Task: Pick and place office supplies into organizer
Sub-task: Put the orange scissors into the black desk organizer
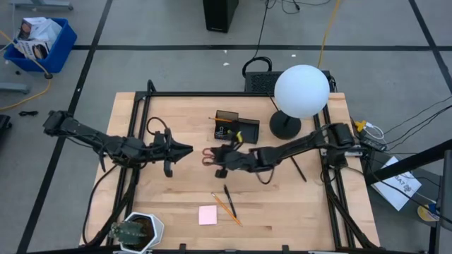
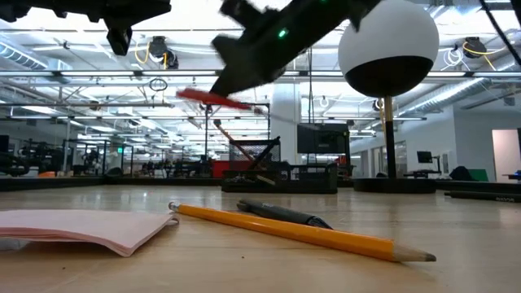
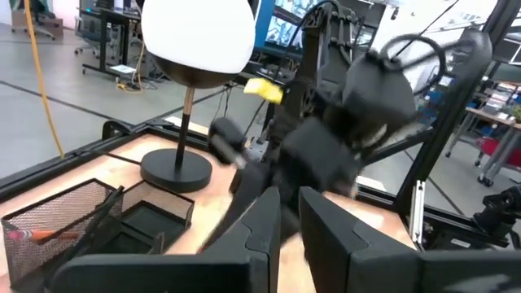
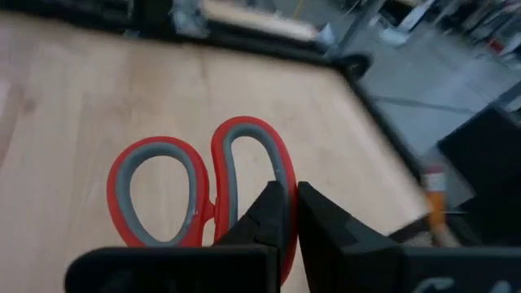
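The red-handled scissors [image 1: 209, 156] are up in the air in my right gripper [image 1: 217, 159], over the table's middle; in the low view the scissors [image 2: 215, 99] show high above the tabletop. My left gripper [image 1: 188, 149] hovers just to their left with its fingers together, holding nothing. The black organizer [image 1: 236, 127] stands a little beyond the scissors, toward the far edge. An orange pencil [image 2: 301, 232] and a dark pen [image 2: 285, 214] lie flat near the front edge, and the pink sticky-note pad [image 1: 207, 215] lies beside them. My right gripper pinches the scissors between its two fingers by the outer side of one handle loop, and its own fingers hide the exact spot. The fingers come nearly level from the table's right, along the scissors. Both loops stick out past the fingertips toward the left arm. The scissors are lifted clear and about level.
A lamp with a white globe [image 1: 301, 90] and a round black base [image 1: 284, 128] stands right of the organizer. Another dark pen [image 1: 298, 169] lies under the right arm. A potted plant [image 1: 138, 231] sits at the near left corner. A black frame [image 1: 134, 120] borders the table.
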Controlling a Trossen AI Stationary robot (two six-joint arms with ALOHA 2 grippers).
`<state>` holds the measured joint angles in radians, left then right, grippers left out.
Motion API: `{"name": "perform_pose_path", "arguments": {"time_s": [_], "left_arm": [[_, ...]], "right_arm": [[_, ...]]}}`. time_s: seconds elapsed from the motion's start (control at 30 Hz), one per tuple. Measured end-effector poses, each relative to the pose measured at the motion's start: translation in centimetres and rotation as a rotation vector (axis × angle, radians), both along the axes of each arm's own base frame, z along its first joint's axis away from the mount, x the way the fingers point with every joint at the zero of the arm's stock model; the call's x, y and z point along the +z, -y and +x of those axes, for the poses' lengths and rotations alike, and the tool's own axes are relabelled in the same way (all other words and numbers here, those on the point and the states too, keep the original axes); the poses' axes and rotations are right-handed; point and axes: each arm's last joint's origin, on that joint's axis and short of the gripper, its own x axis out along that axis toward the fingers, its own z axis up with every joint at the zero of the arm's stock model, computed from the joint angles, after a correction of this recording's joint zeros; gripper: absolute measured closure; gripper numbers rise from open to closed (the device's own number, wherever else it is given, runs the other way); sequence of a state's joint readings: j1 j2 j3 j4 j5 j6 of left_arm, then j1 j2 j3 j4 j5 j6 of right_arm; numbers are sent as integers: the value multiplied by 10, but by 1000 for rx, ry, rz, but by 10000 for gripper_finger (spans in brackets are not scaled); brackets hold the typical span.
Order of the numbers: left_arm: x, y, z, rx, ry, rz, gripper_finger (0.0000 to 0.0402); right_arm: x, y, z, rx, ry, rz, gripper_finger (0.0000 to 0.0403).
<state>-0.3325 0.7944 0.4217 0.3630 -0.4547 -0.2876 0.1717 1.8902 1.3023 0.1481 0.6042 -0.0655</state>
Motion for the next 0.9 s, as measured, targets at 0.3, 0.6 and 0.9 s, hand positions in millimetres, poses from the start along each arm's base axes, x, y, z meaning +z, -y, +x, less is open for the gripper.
{"name": "perform_pose_path", "arguments": {"time_s": [0.3, 0.6, 0.9], "left_arm": [[-10, 5, 8, -7, -48, -74, 346], [-31, 9, 46, -38, -4, -154, 235], [-46, 4, 64, -5, 21, -223, 160]], "right_arm": [[18, -14, -64, -106, 267, -143, 391], [8, -23, -81, -147, 323, -217, 391], [7, -22, -80, -182, 300, -266, 391]]}}
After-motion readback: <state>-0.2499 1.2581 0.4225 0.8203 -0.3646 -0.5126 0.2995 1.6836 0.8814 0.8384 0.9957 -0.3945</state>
